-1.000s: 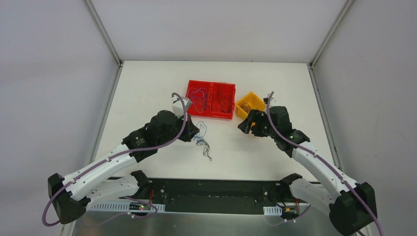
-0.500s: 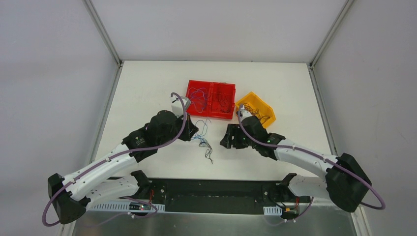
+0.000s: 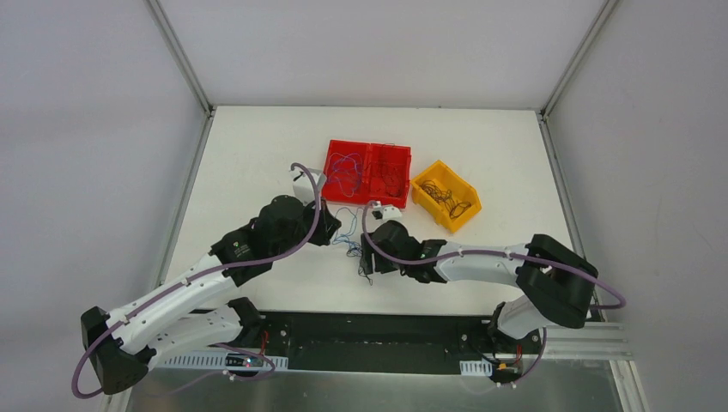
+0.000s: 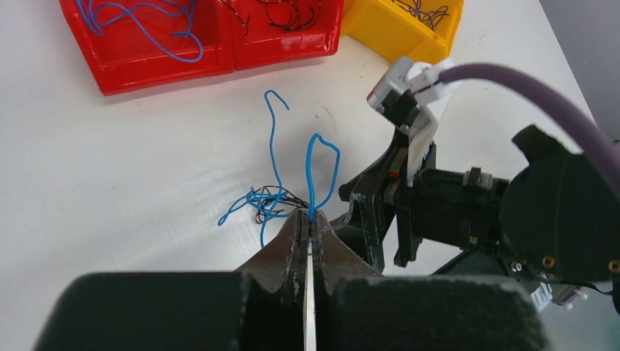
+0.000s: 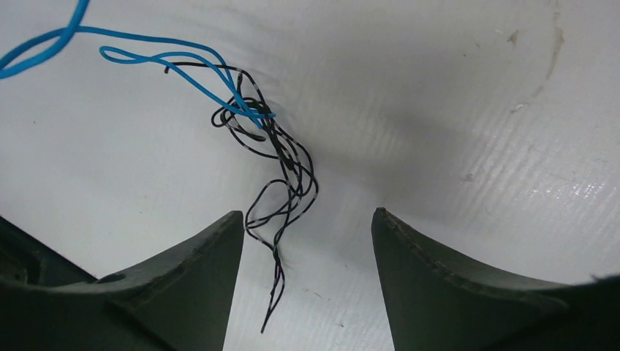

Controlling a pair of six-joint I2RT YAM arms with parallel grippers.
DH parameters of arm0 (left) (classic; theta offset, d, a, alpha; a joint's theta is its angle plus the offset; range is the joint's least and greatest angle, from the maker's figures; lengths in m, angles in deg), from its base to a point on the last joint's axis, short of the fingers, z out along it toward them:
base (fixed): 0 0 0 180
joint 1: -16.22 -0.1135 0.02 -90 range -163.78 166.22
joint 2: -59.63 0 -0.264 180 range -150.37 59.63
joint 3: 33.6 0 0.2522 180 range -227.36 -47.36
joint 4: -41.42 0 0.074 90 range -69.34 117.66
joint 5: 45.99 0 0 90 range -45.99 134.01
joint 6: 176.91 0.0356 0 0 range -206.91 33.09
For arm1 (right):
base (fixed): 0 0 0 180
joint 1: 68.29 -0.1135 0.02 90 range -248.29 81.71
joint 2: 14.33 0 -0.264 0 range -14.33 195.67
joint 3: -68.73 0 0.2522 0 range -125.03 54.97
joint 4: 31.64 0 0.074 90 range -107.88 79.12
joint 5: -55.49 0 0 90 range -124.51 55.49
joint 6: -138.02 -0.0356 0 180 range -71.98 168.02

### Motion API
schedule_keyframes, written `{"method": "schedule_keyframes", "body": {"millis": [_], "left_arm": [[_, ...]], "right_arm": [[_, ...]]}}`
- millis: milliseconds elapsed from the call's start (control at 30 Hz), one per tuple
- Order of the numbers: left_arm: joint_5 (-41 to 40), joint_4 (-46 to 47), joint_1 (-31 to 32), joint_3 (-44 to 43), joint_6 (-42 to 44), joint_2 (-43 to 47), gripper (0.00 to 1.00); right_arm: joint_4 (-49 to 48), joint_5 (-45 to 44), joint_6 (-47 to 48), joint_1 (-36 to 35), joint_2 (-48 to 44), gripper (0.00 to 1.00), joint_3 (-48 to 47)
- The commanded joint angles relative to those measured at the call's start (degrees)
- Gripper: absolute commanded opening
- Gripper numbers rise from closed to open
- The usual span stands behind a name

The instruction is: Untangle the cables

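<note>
The cables form a small tangle [image 3: 352,246] of blue and black wires on the white table, in front of the red bin. My left gripper [image 4: 310,215] is shut on a blue wire [image 4: 322,157] that loops up from the tangle [image 4: 267,202]. My right gripper [image 5: 307,213] is open and low over the table. The black strands [image 5: 284,180] of the tangle lie between its fingers without touching them, and blue strands [image 5: 183,60] lead away to the upper left. Seen from above, my right gripper [image 3: 368,257] reaches the tangle from the right, opposite my left gripper [image 3: 331,230].
A red two-compartment bin [image 3: 378,204] stands behind the tangle, with blue wires in its left half and dark wires in its right half. A yellow bin [image 3: 457,223] holding dark wires sits to its right. In the left wrist view both bins [image 4: 146,67] [image 4: 387,38] lie beyond the tangle.
My right arm has swung left from the yellow bin to the tangle and now stands over the black strands. The left gripper has stayed shut by the tangle, shifting slightly.
</note>
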State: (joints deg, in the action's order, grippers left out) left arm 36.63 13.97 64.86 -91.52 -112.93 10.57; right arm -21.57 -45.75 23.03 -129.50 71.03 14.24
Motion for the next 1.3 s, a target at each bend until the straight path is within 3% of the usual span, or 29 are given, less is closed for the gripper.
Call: {"method": "schedule_keyframes", "body": {"millis": [0,233,300,367,500,633,867,1133,1267], "left_arm": [[-3.66,0.07,-0.15,1.09,-1.67,1.44,0.00],[-5.98,-0.69,-0.13,2.02,-2.11,2.31,0.00],[-7.16,-0.97,-0.19,2.13,-2.15,2.13,0.00],[-7.90,-1.14,-0.18,2.28,-2.42,1.84,0.00],[-9.92,-1.58,-0.13,2.34,-2.79,1.22,0.00],[-13.67,-3.39,-1.79,2.67,-4.09,0.57,0.00],[-3.30,-5.20,-16.18,5.63,-12.28,-0.93,0.00],[-5.99,-7.32,-20.90,7.28,-16.29,2.20,0.00],[-4.60,-7.18,-21.02,6.94,-16.61,2.16,0.00]], "right_arm": [[0.25,-8.50,-0.95,-3.04,2.79,0.67,-4.51],[5.91,-12.88,-1.47,-5.32,7.93,0.64,-8.16],[8.03,-14.28,-1.93,-5.51,8.60,0.59,-8.79],[9.99,-15.52,-2.39,-5.52,8.99,0.48,-9.22],[13.87,-18.97,-3.93,-5.50,7.81,0.14,-8.61],[18.69,-23.94,-5.96,-5.22,3.35,0.00,-6.48],[22.94,-23.84,-7.88,2.13,-12.28,0.00,0.66],[25.65,-16.93,-5.84,15.76,-28.82,0.00,6.13],[25.68,-14.17,-4.44,17.34,-31.28,0.00,6.16]]}}
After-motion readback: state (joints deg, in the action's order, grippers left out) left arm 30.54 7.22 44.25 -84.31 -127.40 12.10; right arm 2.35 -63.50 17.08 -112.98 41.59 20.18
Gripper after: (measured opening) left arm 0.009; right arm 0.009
